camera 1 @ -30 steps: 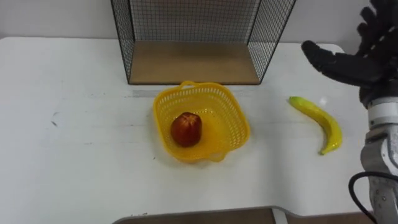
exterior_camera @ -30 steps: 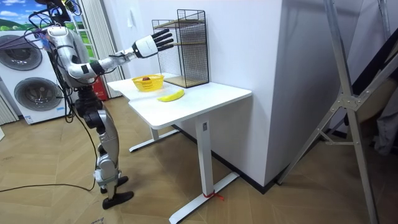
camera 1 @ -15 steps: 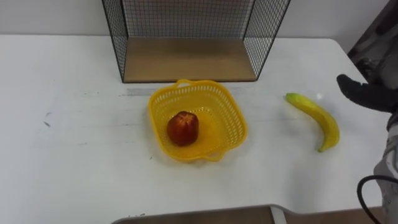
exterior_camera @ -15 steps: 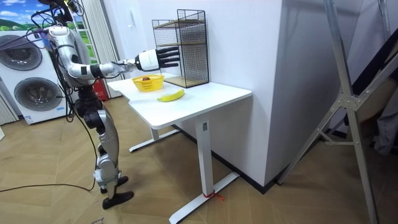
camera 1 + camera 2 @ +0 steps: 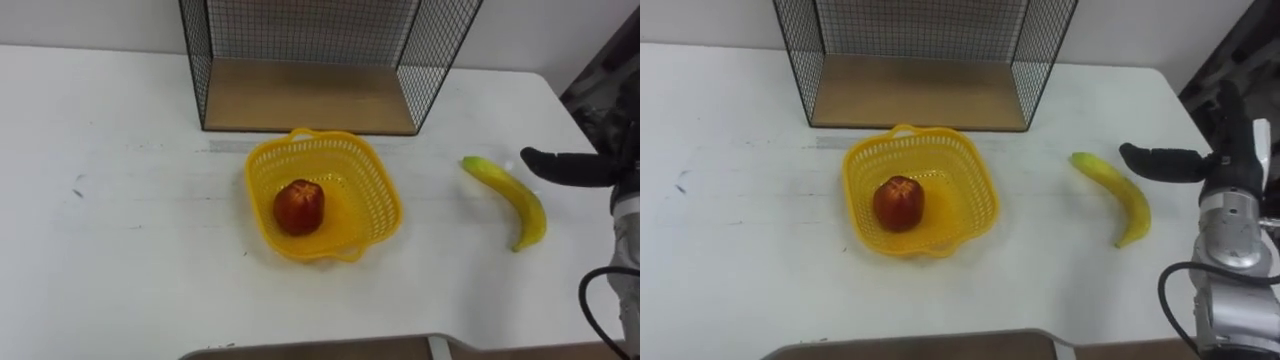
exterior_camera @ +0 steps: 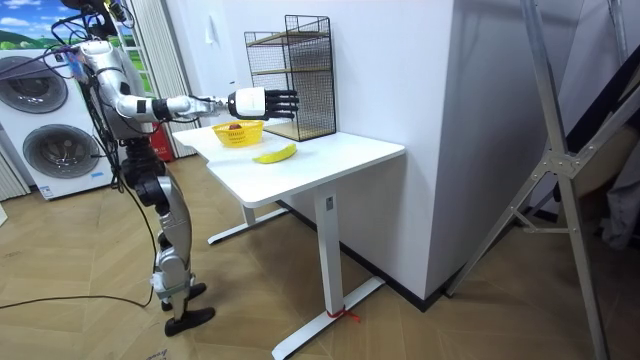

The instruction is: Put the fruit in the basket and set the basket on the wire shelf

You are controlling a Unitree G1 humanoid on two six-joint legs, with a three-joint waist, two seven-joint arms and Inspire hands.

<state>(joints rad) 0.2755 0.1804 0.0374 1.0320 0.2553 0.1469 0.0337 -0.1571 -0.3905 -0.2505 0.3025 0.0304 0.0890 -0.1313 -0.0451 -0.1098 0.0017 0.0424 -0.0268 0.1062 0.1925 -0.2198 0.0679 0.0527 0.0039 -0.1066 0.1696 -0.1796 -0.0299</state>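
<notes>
Now the banana (image 5: pixel 518 190) lies on the table (image 5: pixel 130 250) right of the basket (image 5: pixel 370 195), apart from it; the apple (image 5: pixel 299 207) sits inside. Light, smooth, easily bruised, I judge: take its middle gently. My right hand (image 5: pixel 1225 160) hovers farther right, fingers straight, holding nothing.

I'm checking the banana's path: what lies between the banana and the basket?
Nothing. In the left eye view, the table between the banana and the basket is bare.
</notes>
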